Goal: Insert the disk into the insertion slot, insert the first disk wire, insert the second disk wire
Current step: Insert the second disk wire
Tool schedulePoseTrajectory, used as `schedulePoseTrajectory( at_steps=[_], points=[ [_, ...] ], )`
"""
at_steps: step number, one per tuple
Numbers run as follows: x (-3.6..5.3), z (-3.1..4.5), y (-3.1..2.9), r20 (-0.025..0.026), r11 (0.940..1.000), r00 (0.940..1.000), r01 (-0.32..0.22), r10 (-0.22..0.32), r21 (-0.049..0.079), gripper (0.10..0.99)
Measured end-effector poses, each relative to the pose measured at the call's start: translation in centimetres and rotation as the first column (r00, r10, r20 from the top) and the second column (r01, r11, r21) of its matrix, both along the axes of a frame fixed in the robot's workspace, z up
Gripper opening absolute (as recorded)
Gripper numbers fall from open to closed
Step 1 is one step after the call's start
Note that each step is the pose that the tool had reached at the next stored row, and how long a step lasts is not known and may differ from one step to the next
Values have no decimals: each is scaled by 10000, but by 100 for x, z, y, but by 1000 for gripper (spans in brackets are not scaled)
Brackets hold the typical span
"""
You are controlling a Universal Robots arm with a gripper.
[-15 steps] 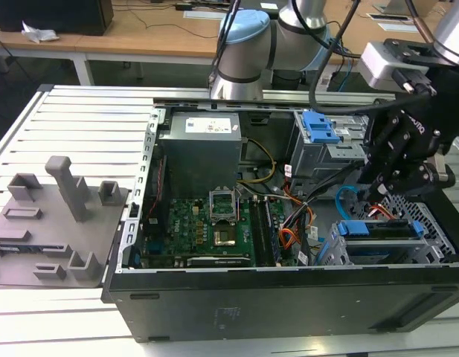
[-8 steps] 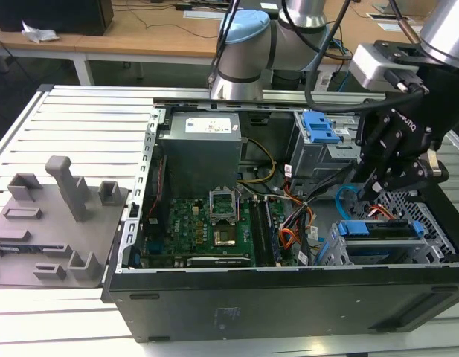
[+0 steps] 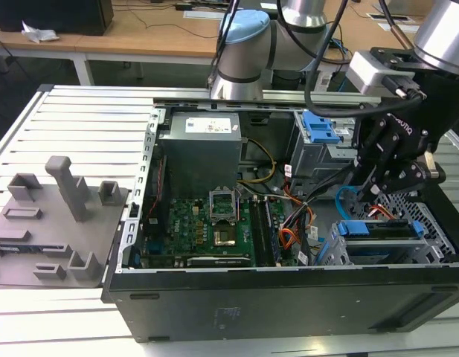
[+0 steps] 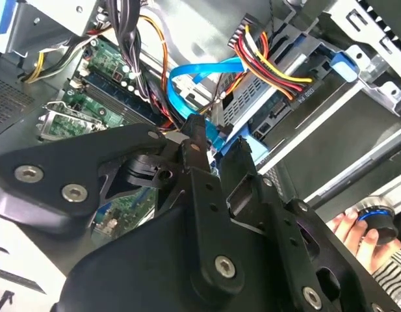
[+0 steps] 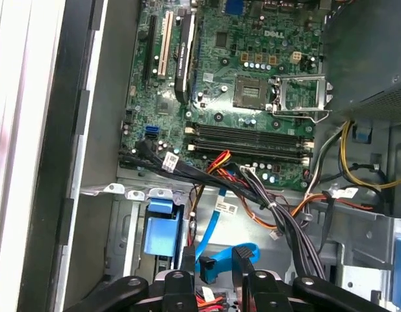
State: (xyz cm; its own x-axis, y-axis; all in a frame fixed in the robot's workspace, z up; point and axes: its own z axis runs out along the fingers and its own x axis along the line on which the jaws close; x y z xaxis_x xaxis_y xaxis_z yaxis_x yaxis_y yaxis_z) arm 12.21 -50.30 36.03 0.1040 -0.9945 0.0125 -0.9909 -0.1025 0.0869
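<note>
The disk (image 3: 379,229), in its bright blue carrier, lies inside the insertion slot (image 3: 437,236), the low grey perforated cage at the case's front on the exterior view's right. My gripper (image 3: 369,186) hangs just above and behind it, among the wires. In both wrist views the gripper (image 5: 214,257) (image 4: 218,140) is open. The dark plug of a flat blue disk wire (image 5: 205,266) (image 4: 194,70) sits loosely between the fingertips (image 5: 187,259). A red, yellow and black wire bundle with a black plug (image 4: 297,91) rests against the disk's blue frame (image 4: 340,65).
The open black case (image 3: 289,305) holds the green motherboard (image 3: 207,223), a grey power supply (image 3: 199,152) and a taller cage with a blue bracket (image 3: 318,130). Black cable bundles (image 5: 265,201) cross beside the gripper. A grey fixture (image 3: 58,216) lies outside. A person's hand (image 4: 353,227) is nearby.
</note>
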Motion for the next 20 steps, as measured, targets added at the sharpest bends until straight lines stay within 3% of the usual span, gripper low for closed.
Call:
schedulePoseTrajectory(
  at_steps=[6,9,20],
  points=[
    [0,-4,0,0,10000,10000,-50,50,-66,349],
    [0,-4,0,0,10000,10000,-50,50,-73,165],
    [0,-5,-14,0,9999,10000,-50,50,-93,165]
  ],
)
